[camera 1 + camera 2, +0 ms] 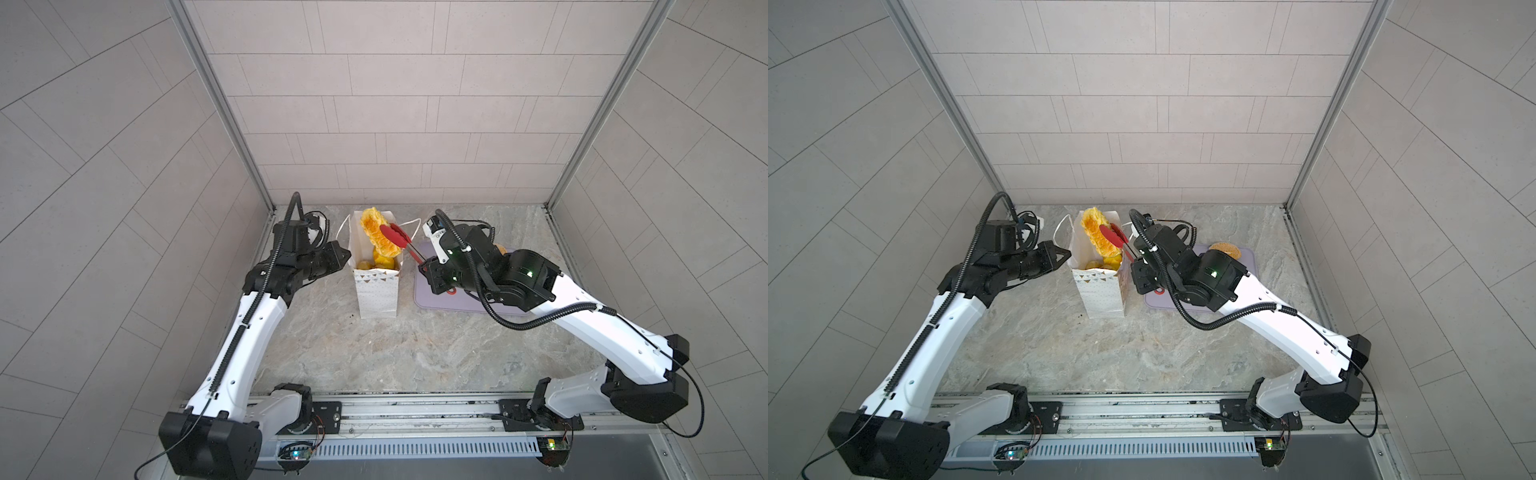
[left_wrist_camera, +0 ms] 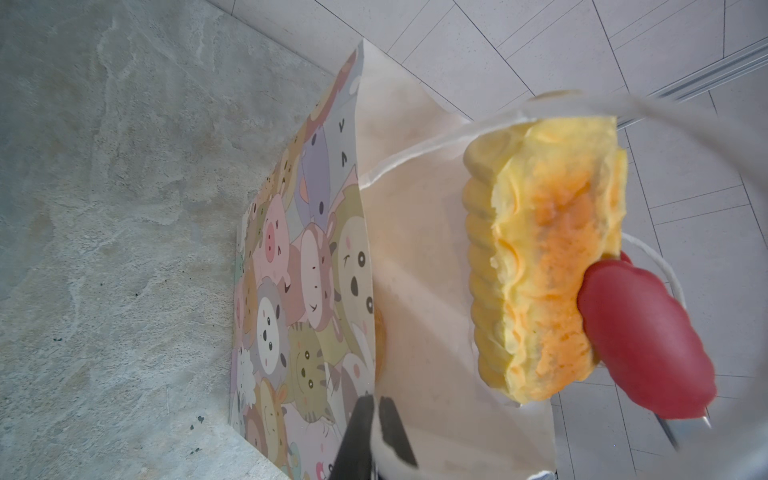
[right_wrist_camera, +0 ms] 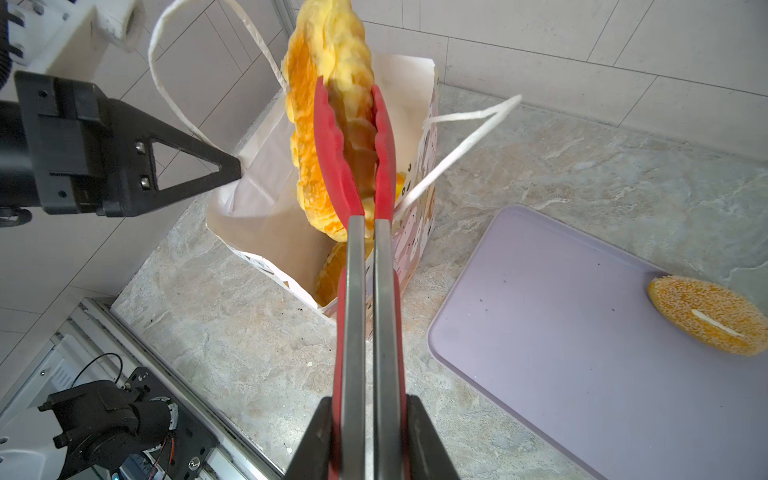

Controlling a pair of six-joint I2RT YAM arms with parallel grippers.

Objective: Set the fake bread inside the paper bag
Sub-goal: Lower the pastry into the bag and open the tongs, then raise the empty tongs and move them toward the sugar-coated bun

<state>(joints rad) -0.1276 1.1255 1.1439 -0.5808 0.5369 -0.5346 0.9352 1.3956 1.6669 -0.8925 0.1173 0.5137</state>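
**A:** White paper bag (image 1: 376,291), upright on a stone-patterned table (image 1: 374,353). What is above it?

**B:** A ridged yellow loaf (image 1: 376,232), tilted over the bag's open mouth and squeezed between red-tipped tongs (image 3: 353,166). The right gripper (image 3: 370,405) is clamped on the tongs' handles.

**A:** And the left gripper (image 2: 376,405)?

**B:** It is pinching the bag's rim. Inside the bag lie smaller breads (image 1: 376,262). Beside the bag, a seeded bun (image 3: 706,316) sits on a lilac tray (image 3: 561,353).
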